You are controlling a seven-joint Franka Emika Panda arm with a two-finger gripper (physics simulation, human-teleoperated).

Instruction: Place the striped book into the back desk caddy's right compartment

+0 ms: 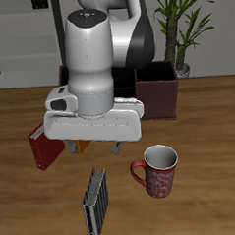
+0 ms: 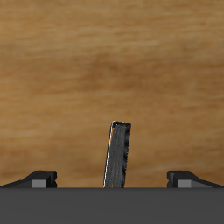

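The striped book (image 1: 95, 201), thin with dark gray and black lengthwise stripes, stands on edge on the wooden table near the front edge. In the wrist view the striped book (image 2: 118, 155) shows between my fingertips (image 2: 40, 179), below them. My gripper (image 1: 95, 147) is open and empty, hovering above the book. The back desk caddy (image 1: 157, 92) is a dark brown box at the table's back, mostly hidden behind my arm; its end bin with a plain maroon-brown front wall (image 1: 160, 99) shows beside the arm.
A red mug (image 1: 157, 171) stands beside the striped book. A plain red book (image 1: 40, 146) and an orange book (image 1: 82, 146) sit under my gripper's body. A potted plant (image 1: 178, 27) stands at the back.
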